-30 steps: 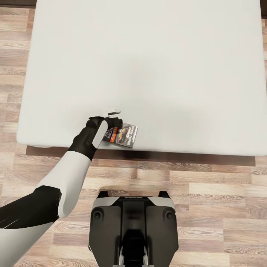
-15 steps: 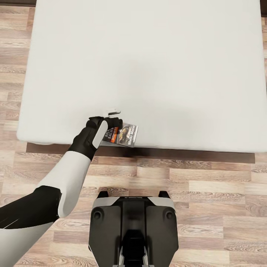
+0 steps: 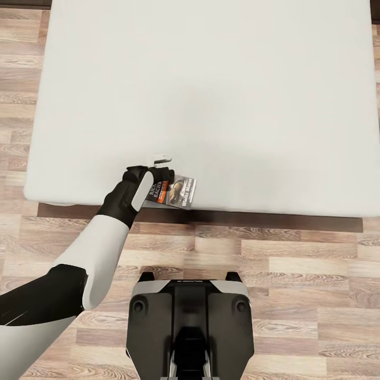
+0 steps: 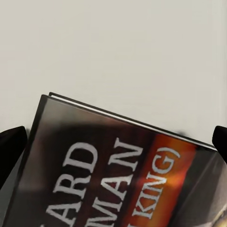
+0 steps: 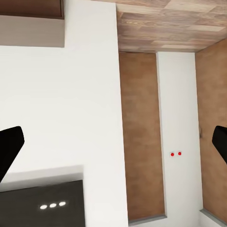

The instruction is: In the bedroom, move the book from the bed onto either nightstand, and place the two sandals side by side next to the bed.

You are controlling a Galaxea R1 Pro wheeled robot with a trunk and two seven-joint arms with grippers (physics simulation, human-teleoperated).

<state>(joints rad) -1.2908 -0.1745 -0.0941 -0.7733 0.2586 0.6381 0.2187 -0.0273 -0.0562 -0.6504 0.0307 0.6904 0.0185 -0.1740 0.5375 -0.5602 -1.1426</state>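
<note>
The book (image 3: 178, 191), a dark paperback with an orange band and white lettering, lies on the bed (image 3: 211, 95) at the near edge of the off-white mattress. My left gripper (image 3: 157, 180) hangs right over the book's left part, pointing down. In the left wrist view the book (image 4: 109, 175) spans the space between the two black fingertips (image 4: 10, 144), and the left gripper (image 4: 113, 142) is open around it. My right gripper (image 5: 113, 146) is open and holds nothing. The sandals and the nightstand are out of view.
Wood-plank floor (image 3: 295, 264) runs along the bed's near side and both flanks. The dark bed frame (image 3: 264, 221) shows as a strip under the mattress edge. My base (image 3: 190, 327) stands on the floor just before the bed.
The whole picture shifted slightly a second ago, so the camera moved. The left gripper stays over the book, which has moved slightly toward the bed's near edge.
</note>
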